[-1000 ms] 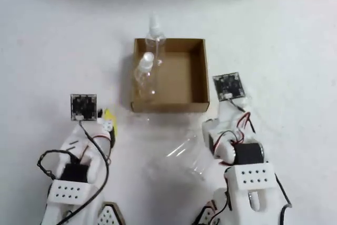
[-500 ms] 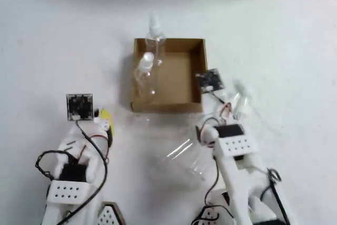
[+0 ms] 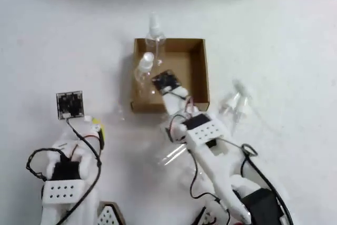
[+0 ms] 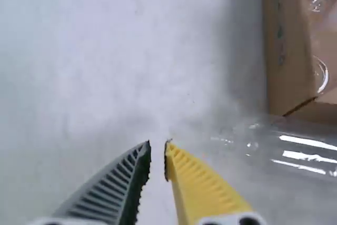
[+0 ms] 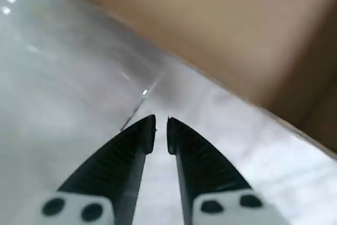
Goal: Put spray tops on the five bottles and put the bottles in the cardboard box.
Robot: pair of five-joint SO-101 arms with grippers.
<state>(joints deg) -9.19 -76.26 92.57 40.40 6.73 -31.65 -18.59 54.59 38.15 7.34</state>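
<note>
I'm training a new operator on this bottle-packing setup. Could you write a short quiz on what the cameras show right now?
1. How many bottles stand in the box?
2. True or false: the left gripper is gripping a bottle.
3. The loose spray tops lie: A) inside the box; B) on the table, outside the box; C) in the left gripper.

Key: 1. two; 2. false; 3. B.
</note>
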